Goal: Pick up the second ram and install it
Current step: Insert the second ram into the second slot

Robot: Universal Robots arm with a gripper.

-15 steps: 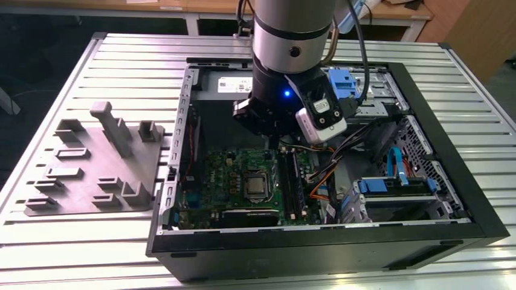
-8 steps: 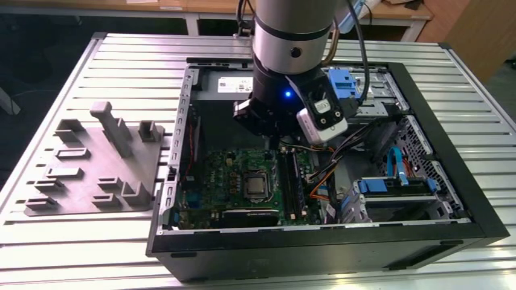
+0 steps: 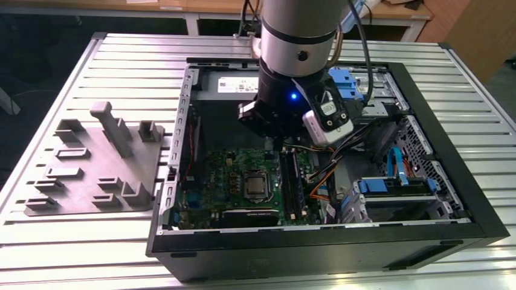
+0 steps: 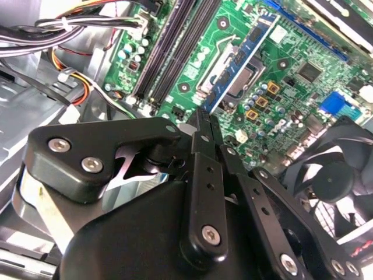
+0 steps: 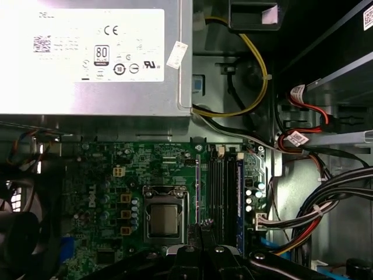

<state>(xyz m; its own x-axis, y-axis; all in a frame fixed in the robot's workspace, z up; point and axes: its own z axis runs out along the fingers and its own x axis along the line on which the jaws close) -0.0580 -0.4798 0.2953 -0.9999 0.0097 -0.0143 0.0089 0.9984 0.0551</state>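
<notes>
Slatted table (image 3: 64, 248) bears an open case (image 3: 322, 248) — inside, the gripper (image 4: 204, 115), jaws seemingly clenched on the ram (image 4: 245, 61), holds it over the board (image 4: 291, 41) beside the slots (image 4: 170, 51); install step — seating needs it squared over a free slot

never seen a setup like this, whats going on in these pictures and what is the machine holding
It is one robot arm with a gripper at its tip, reaching into an open computer case on a slatted metal table. The exterior view looks on from outside; both wrist views come from cameras on the arm, over the green motherboard. A grey tray lies beside the case. The gripper is shut on the second ram, a narrow blue stick, near the black slots.
</notes>
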